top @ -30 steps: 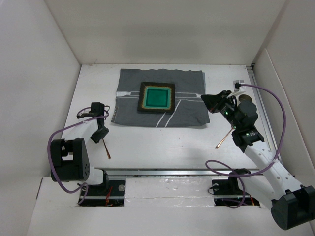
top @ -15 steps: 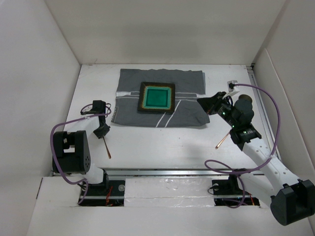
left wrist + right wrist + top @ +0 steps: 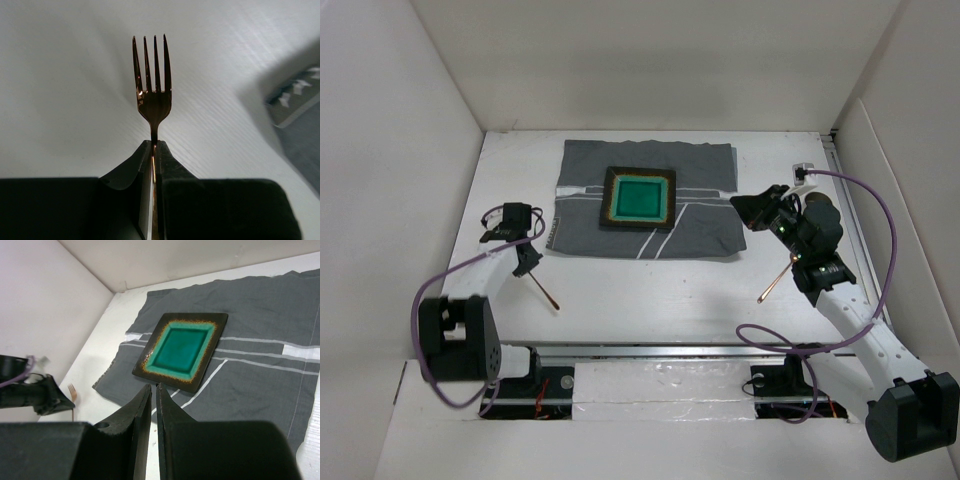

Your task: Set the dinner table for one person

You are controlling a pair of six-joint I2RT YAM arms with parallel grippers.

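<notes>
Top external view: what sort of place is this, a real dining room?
Probably a lab test cell, not a home: plain white walls box in the dinner table, two robot arms are mounted at its near edge, and a green plate sits on a grey cloth.

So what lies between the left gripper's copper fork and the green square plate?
Top view: bare white tabletop, then grey striped cloth beneath the green square plate.

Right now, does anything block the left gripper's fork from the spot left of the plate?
Nothing visible does. The left gripper holds the fork beside the grey cloth's left edge; only bare dinner table and cloth lie between it and the plate.
</notes>
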